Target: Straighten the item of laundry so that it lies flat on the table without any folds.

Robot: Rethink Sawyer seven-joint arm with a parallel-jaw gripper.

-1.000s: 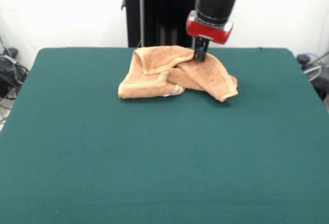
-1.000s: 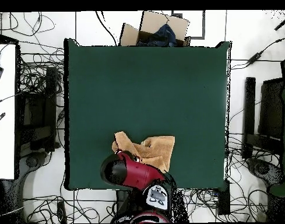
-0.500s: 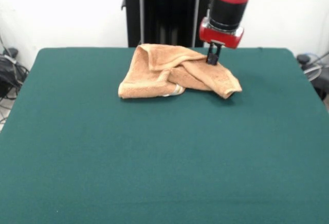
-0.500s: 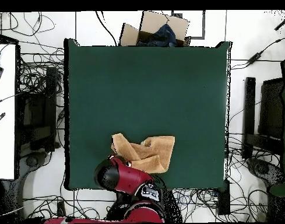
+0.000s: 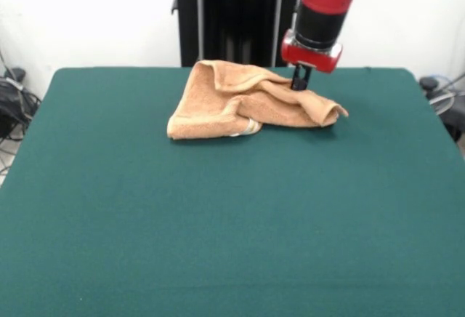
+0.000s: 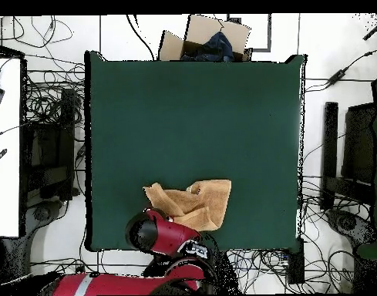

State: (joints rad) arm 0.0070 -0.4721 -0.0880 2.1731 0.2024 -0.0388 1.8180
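Observation:
The item of laundry point(image 5: 218, 102), a peach-orange towel, lies crumpled and folded over itself near the table's far edge in the front view, with a small white tag point(image 5: 251, 126) at its near hem. My gripper point(image 5: 299, 84) stands upright at the towel's upper right part, shut on a ridge of cloth that stretches from there to a pointed right end. In the overhead view the towel point(image 6: 203, 199) lies near the bottom edge of the green table point(image 6: 191, 116), and the red arm point(image 6: 156, 233) covers the gripper.
A cardboard box point(image 6: 207, 38) with dark cloth in it sits past the table's top edge in the overhead view. Cables litter the floor all round, and a white desk point(image 6: 5, 146) stands at the left. The table edge lies close behind the towel.
The gripper has moved right in the front view, drawing the towel's right part with it. That end has stretched into a longer point.

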